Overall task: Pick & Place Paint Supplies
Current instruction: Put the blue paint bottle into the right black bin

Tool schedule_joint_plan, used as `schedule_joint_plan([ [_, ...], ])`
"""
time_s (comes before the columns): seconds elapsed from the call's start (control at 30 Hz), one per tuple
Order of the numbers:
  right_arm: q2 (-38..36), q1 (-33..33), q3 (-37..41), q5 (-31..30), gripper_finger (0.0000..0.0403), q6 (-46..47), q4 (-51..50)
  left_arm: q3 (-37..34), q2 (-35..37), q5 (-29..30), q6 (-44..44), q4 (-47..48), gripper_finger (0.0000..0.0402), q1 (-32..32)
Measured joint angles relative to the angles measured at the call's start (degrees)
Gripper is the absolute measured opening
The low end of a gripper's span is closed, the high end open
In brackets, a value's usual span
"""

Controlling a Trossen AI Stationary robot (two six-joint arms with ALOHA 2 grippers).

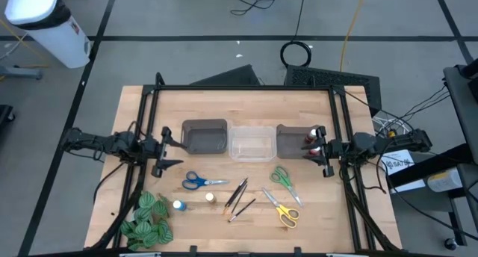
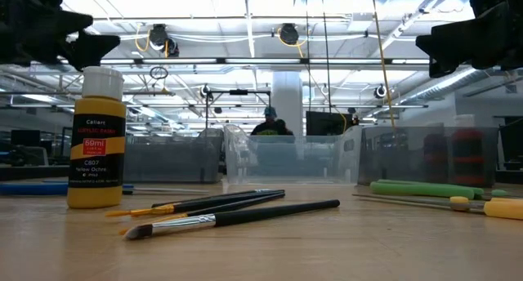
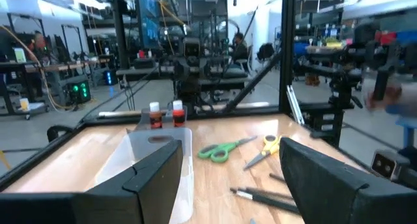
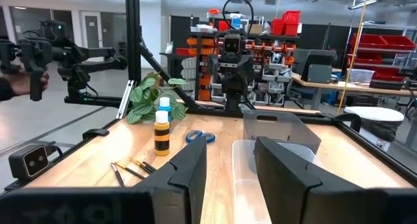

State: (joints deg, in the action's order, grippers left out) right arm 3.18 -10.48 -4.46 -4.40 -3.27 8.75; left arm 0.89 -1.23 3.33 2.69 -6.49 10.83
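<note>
In the high view the blue scissors [image 1: 200,181], green scissors [image 1: 284,181], yellow scissors [image 1: 282,212], several dark paintbrushes [image 1: 237,198], a yellow paint bottle [image 1: 210,198] and a white-capped blue bottle [image 1: 178,205] sit on the table's near half. Two white-capped red bottles [image 1: 311,142] stand in the right grey bin [image 1: 290,141]. My left gripper [image 1: 178,149] [image 3: 231,178] hovers open at the left grey bin's [image 1: 205,137] left end. My right gripper [image 1: 320,150] [image 4: 229,165] hovers open at the right bin's right end, beside the white-capped red bottles.
A clear bin [image 1: 252,143] stands between the two grey bins. The green leafy bunch [image 1: 146,220] lies at the near left corner. A black frame [image 1: 246,87] runs around the table's far and side edges. Bare wood lies between the bins and the far edge.
</note>
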Motion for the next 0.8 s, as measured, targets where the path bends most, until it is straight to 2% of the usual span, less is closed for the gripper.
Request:
schedule_joint_plan([
  [0.1, 0.0, 0.0, 0.01, 0.0, 0.0116, 0.0, 0.0, -0.02, 0.0, -0.1, -1.92, -3.35, 0.0269, 0.0],
  [0.23, 0.0, -0.01, 0.02, 0.0, 0.0116, 0.0, 0.0, 0.0, 0.02, -0.71, -11.04, -8.49, 0.0269, 0.0],
  [0.4, 0.0, -0.02, 0.04, 0.0, 0.0116, 0.0, 0.0, 0.02, -0.75, -0.81, -18.83, -8.66, 0.0269, 0.02],
  [0.57, 0.0, -0.02, 0.04, 0.0, 0.0116, 0.0, 0.0, 0.0, -3.83, 7.73, -35.17, -8.33, 0.0269, 0.06],
  [0.73, 0.0, -0.02, 0.08, 0.0, 0.0116, 0.0, 0.0, 0.5, -8.09, 8.11, -41.83, -10.47, 0.0269, 0.09],
  [0.8, 0.0, -0.02, 0.08, 0.0, 0.0116, 0.0, 0.0, 3.32, -10.97, 6.99, -43.06, -10.76, 0.0269, 0.3],
])
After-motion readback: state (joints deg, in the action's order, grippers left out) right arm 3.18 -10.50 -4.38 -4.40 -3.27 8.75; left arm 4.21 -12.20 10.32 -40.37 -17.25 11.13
